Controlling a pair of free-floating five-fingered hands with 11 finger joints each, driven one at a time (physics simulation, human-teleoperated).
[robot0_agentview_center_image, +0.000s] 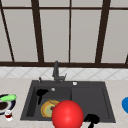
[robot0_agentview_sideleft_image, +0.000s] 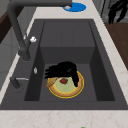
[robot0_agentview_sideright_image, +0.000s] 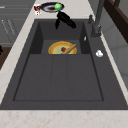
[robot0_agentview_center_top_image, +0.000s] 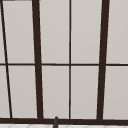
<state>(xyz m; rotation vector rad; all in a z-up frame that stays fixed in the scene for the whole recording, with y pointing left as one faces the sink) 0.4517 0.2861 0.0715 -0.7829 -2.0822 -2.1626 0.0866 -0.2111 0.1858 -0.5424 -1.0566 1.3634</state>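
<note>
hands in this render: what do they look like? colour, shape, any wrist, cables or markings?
Both the left hand and the right hand are plain matte black and human-shaped, with slim fingers. Each ends at the wrist: no arm, sleeve or cable. No markings or logos can be made out on them.
</note>
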